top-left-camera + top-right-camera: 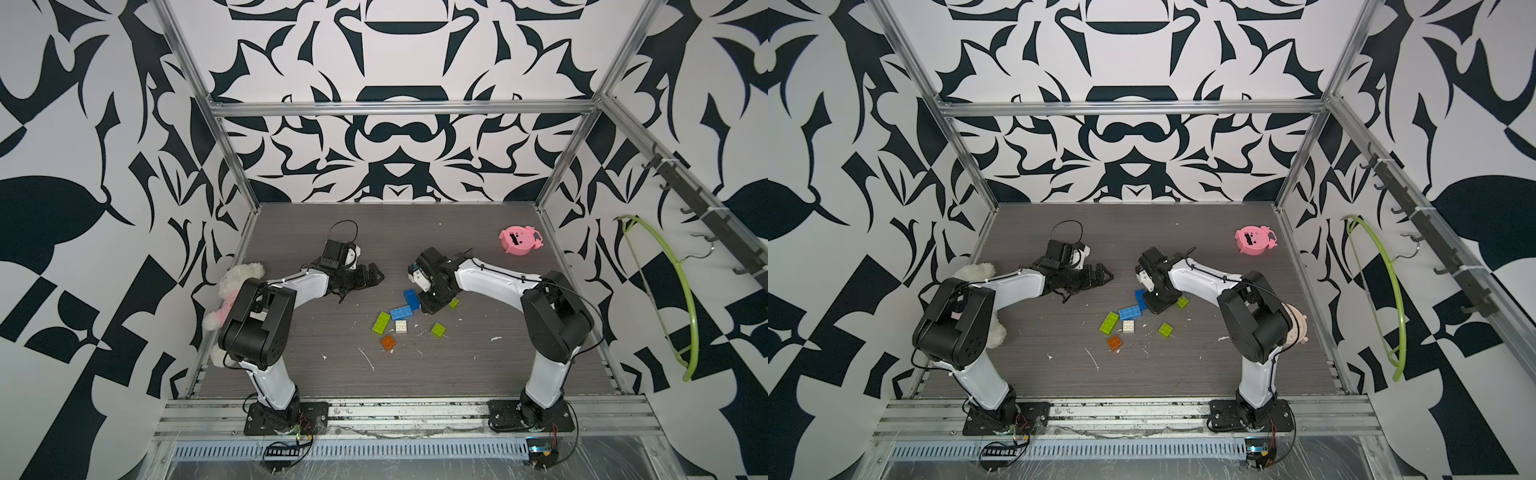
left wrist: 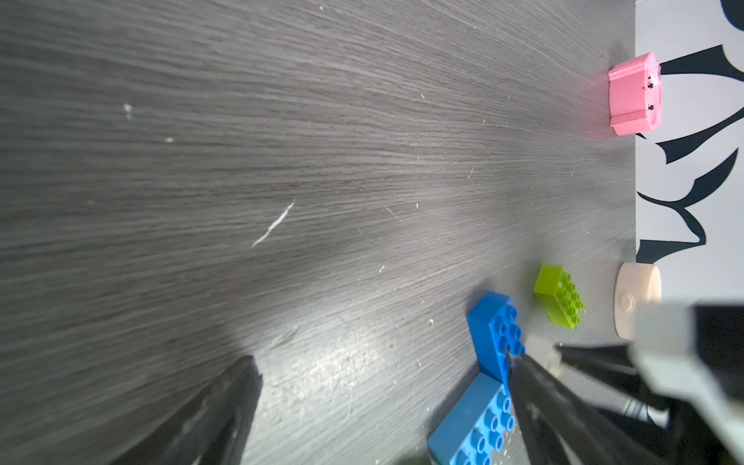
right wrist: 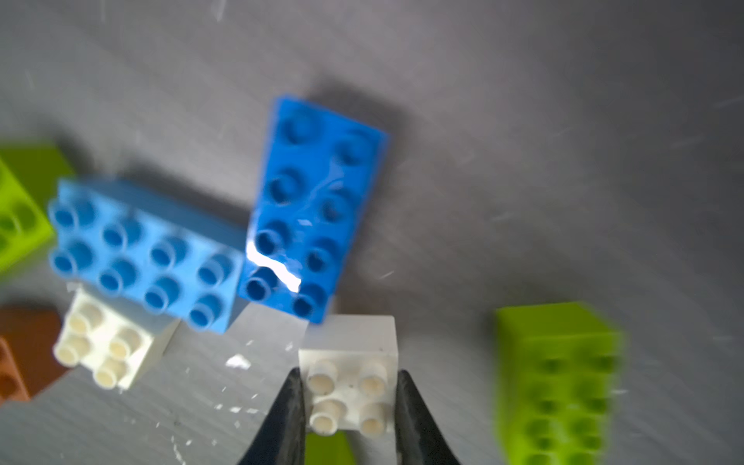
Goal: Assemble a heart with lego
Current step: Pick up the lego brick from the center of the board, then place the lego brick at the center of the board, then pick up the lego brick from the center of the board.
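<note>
Clamping the white square brick [image 3: 349, 396], the right gripper [image 3: 349, 375], near centre in both top views, should lift straight, sparing the adjacent dark blue brick [image 3: 316, 209]; the left gripper [image 1: 368, 277] gapes empty.

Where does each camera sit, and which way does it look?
Both top views: high up front, looking down at table, lego, left arm, right arm.
Left wrist: on the left arm, looking low across the table to the pink toy; open left claw shows.
Right wrist: on the right arm, looking down; right claw shut on the white brick.
Both wrist views share the dark blue brick.
</note>
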You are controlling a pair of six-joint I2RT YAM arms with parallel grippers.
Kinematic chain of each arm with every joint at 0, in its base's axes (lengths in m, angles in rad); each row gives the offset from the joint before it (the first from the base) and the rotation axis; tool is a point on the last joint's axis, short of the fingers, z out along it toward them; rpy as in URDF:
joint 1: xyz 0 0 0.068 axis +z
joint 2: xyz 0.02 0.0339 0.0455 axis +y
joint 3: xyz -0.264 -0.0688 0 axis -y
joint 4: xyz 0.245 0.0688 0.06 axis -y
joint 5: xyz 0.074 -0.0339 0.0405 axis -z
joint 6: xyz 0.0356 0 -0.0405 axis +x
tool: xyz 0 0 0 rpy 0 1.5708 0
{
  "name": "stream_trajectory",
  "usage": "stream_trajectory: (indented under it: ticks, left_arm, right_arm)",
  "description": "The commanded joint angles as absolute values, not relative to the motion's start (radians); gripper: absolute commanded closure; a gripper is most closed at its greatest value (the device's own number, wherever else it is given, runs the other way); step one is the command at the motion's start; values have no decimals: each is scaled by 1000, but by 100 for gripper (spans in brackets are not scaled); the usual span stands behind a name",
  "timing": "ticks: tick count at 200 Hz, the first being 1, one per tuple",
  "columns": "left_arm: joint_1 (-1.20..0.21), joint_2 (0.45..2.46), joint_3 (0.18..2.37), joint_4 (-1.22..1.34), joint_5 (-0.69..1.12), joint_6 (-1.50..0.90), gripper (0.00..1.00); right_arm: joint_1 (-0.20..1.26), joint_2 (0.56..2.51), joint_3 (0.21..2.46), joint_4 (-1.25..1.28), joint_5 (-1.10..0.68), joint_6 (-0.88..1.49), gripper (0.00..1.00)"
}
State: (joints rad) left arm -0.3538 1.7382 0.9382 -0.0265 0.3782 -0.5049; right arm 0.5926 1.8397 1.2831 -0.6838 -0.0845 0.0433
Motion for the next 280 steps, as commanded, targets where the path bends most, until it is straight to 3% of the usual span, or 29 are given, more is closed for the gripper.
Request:
stream_trajectory:
  ticks: [1,46,92,126,138,187,214,280]
  left_arm:
    - [-354,1734,947,-36,380,-497,1]
    - [-354,1690,927,-57,372,-497,1]
    - [-353,1692,921,-61,357,-491,1]
    - [-354,1746,960,-45,389,-497,1]
    - [-354,1755,971,-43,396,-497,1]
    - [-354,1754,977,-49,395,-491,1]
    - [-353,1768,975,-34,401,-499,1]
    - [-353,1783,1007,-35,433,-498,1]
  right_arm:
    - [528,1877,1445,-665,-98,89,76]
    - [504,2142,1683,-727,-77,106,75]
    - [497,2149,1698,-753,-82,111,70]
    - [503,2086,1676,-778,-50,114,43]
    - [502,2051,1658,-780,-41,112,38]
    - [487,1853,1451,-796,2,43,36]
    - [441,1780,1322,-787,-75,52,36]
    - [440,1823,1269,-752,-61,26,37]
